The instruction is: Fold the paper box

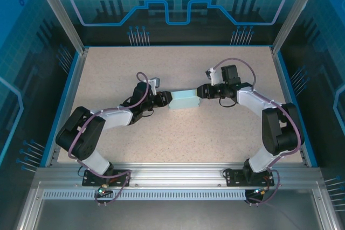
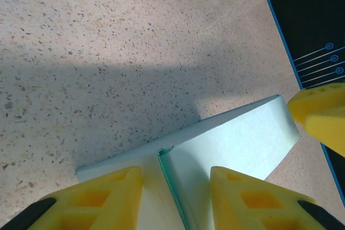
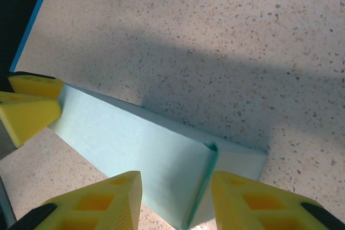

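The light blue paper box (image 1: 183, 100) is held up above the centre of the tabletop (image 1: 178, 138). The left jaws straddle its 9 o'clock end, the right jaws its 3 o'clock end. Both stand part open; whether either grips cannot be told.

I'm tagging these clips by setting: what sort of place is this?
Likely a robot test cell: a left arm and right arm on a speckled table, aluminium rails, blue printed panels.

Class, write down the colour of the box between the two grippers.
The box is light blue, clearest in the right wrist view.
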Tool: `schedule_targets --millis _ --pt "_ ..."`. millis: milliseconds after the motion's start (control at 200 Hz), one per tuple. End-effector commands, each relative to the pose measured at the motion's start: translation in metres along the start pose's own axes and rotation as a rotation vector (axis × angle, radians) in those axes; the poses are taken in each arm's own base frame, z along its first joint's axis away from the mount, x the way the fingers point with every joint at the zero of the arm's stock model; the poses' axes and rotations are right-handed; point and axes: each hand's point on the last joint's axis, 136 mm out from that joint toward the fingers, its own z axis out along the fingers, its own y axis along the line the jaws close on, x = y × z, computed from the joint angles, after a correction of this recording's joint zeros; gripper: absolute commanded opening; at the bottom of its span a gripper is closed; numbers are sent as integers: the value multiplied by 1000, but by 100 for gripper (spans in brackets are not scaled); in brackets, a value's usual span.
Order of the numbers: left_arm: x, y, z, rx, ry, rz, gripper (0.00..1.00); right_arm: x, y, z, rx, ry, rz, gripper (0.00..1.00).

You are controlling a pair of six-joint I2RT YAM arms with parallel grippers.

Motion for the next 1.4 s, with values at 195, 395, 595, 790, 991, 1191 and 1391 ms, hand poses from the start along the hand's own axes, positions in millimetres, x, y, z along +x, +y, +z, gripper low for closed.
schedule_targets --millis 195,395,595,790,991,1191,1391 --pt "21 4 6 -14 91 -18 39 8 -3 10 -22 26 46 41" --pt "22 5 5 -18 91 -18 39 11 -15 7 59 34 33 41" --pt "22 7 4 -25 89 -17 39 15 -18 6 87 46 25 42" --pt "22 6 6 -20 91 -19 39 21 3 18 -18 58 30 41" --pt "16 2 7 -10 79 -20 39 7 21 18 -113 12 40 38" --pt "-5 -11 11 20 36 -15 39 -16 26 17 -124 -34 31 36" --pt "-37 -19 19 28 -10 5 39 -40 24 24 -125 -77 39 35"
